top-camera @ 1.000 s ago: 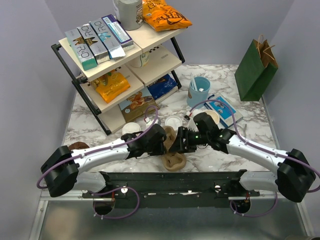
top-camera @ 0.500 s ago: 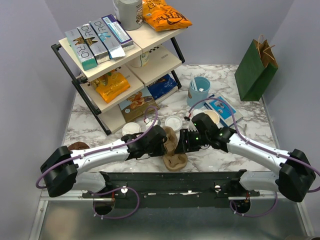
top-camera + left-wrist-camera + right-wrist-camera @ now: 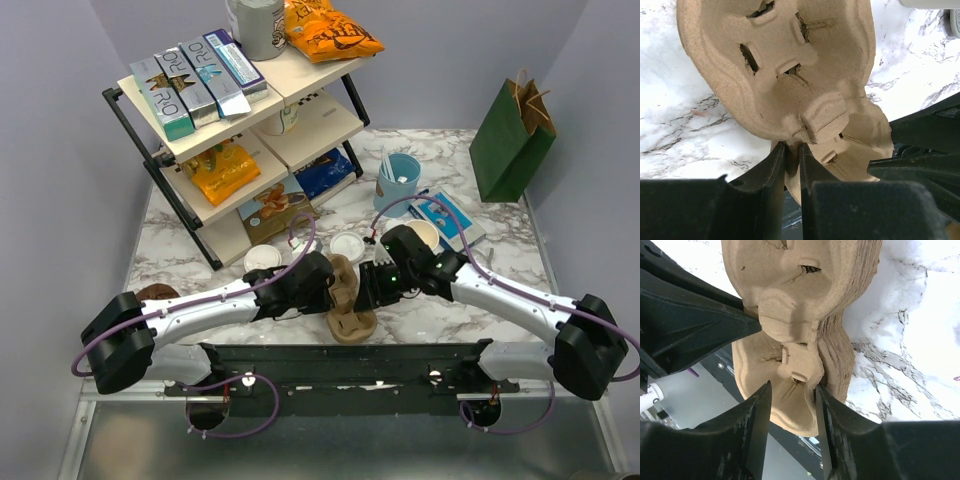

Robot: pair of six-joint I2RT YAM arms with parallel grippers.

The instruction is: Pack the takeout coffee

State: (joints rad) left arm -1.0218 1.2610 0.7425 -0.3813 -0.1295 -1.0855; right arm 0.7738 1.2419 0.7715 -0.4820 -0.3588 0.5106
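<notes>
Right claw [image 3: 790,390] has drawn its jaws closer together over the last second and has drawn back slightly to the right, away from the left claw; the left arm has scarcely shifted. Left claw [image 3: 792,147] is pinched closed on the thin rim of the top carrier [image 3: 790,75], brown moulded pulp, which looks tipped up off the carriers beneath it. The right claw comes at the same pile from the opposite side, jaws partly apart and astride a ridge at its edge, one finger over the pulp face, the other against the layered side. Whether they press yet I cannot tell. Both claws meet near the front middle of the marbled worktop [image 3: 450,150]. Takeout coffee [image 3: 347,245], white lid up, stands upright on the worktop just behind the carriers, between the two wrists, held by neither claw. A second white-topped round item [image 3: 262,258] stands to its left, by the foot of the shelf rack [image 3: 310,125]. Light blue cup [image 3: 398,182] with white sticks stands farther back; green paper bag [image 3: 512,140] is upright at the far right.
</notes>
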